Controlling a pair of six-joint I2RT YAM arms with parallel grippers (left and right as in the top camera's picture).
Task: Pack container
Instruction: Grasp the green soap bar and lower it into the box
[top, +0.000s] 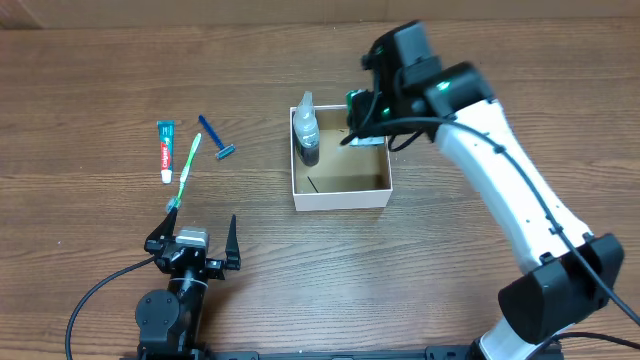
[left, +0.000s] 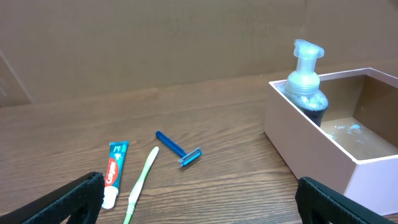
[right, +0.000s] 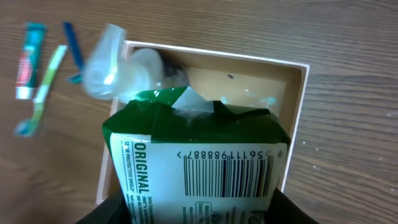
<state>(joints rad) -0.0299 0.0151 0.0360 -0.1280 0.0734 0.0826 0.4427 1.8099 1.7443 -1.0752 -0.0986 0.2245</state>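
packet (right: 199, 162) above container (top: 340, 198) far edge, floor mostly bare

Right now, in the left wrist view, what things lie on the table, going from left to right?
Red-and-teal toothpaste tube → pale green plastic toothbrush → blue plastic razor → square white cardboard box.

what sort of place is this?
Likely a lab bench rig: bare wood-grain table, a white robot arm over it, and a teal-and-red toothpaste tube and blue plastic razor laid out beside a white-walled square cardboard box.
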